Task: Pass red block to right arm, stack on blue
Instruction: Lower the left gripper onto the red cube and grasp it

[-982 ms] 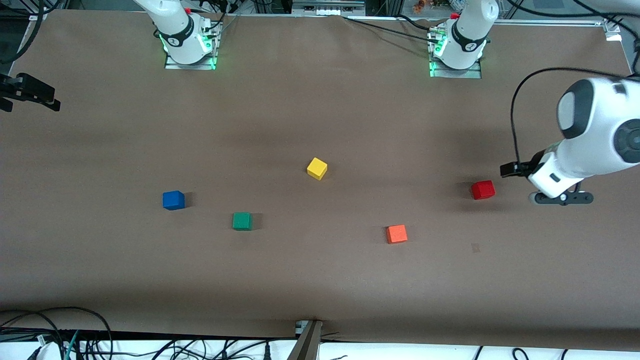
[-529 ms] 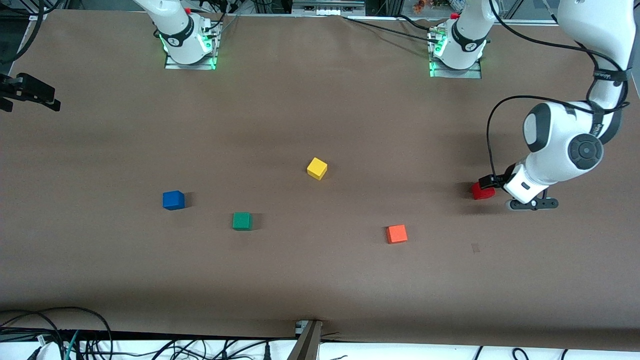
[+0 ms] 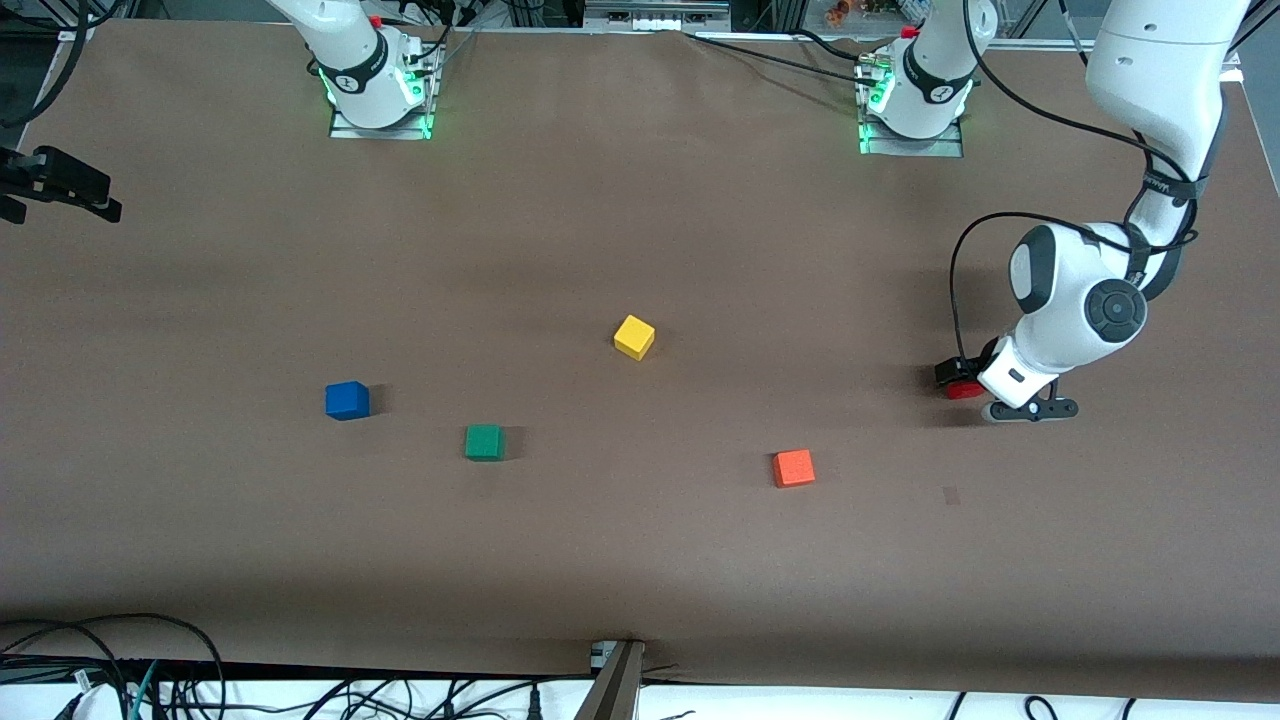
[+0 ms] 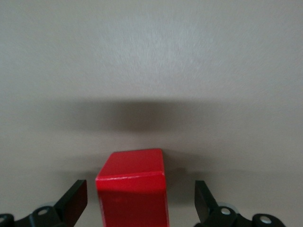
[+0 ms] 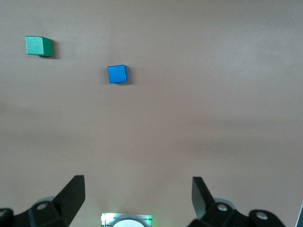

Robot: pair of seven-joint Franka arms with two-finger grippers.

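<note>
The red block (image 3: 960, 391) sits on the table toward the left arm's end, mostly covered by the left hand. My left gripper (image 3: 975, 393) is low over it and open. In the left wrist view the red block (image 4: 135, 172) lies between the two black fingers of the left gripper (image 4: 140, 187), with a gap on each side. The blue cube (image 3: 347, 400) rests toward the right arm's end. My right gripper (image 5: 137, 183) hangs open and empty, high above the table near its own base, with the blue cube (image 5: 117, 74) in its view.
A yellow cube (image 3: 634, 337) lies mid-table. A green cube (image 3: 484, 442) sits beside the blue one, nearer the front camera. An orange-red cube (image 3: 793, 468) lies between the green and red ones. My black right gripper juts in at the right arm's end.
The left arm has swung in from the table's edge and brought its open gripper down around the red block. The cubes and the right arm have not moved.
</note>
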